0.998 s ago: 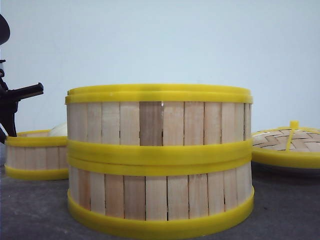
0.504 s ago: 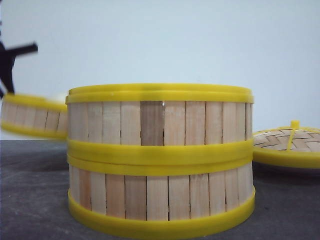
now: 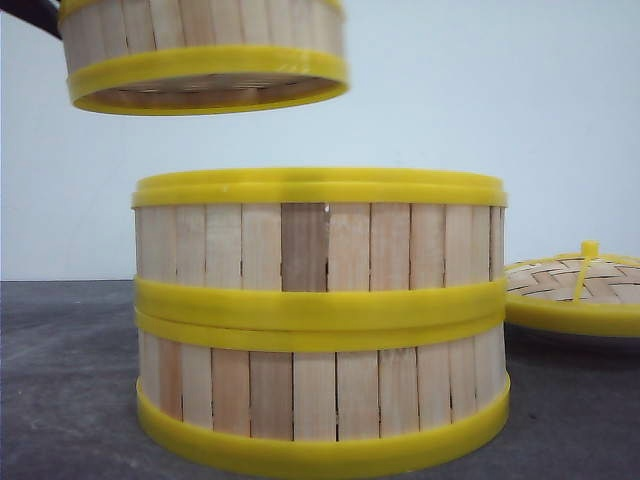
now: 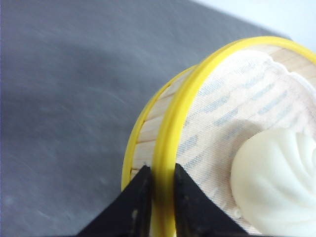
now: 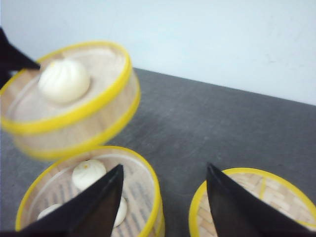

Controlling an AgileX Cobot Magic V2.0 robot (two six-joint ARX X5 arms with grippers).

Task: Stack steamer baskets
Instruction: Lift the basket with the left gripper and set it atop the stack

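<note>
While clamped, left tool [image 4: 158, 190] on steamer basket [image 4: 232, 133]

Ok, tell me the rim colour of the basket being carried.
Yellow, clearest in the left wrist view: lifted basket.

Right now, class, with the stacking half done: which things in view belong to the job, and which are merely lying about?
Belong to the job:
- pale slatted, yellow-rimmed steamer basket lifted in the air
- stack of two matching baskets
- left gripper clamping the lifted basket's rim

Lying about:
- domed woven lid with yellow rim
- open right gripper
</note>
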